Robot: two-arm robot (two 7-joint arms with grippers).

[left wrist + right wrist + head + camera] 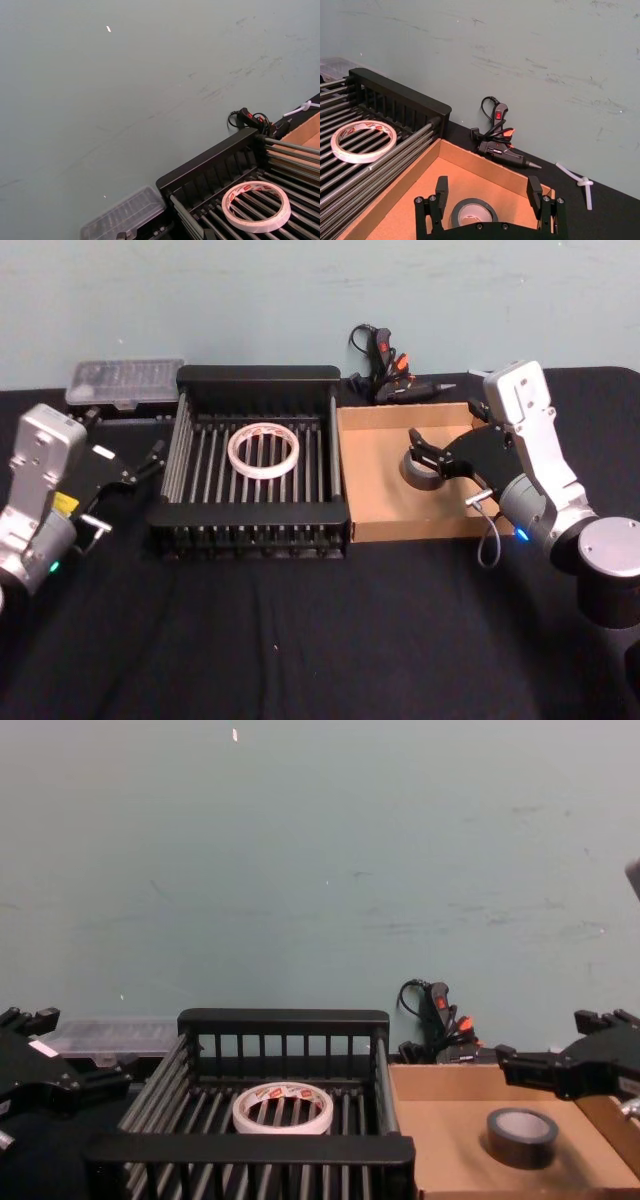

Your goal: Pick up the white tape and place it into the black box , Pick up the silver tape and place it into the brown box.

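Two rolls lie boxed: at lower right of the chest view the silver tape rests flat on the brown box floor, the right gripper spread open and empty over it. Small, stiff and light, it looks best pinched across its outer wall. Centre-frame, the white tape lies in the black box. At far left, the left gripper hangs open.

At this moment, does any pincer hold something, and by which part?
Nothing is held. The right pincer is open above the silver tape lying in the brown box; the left pincer is open beside the black box.
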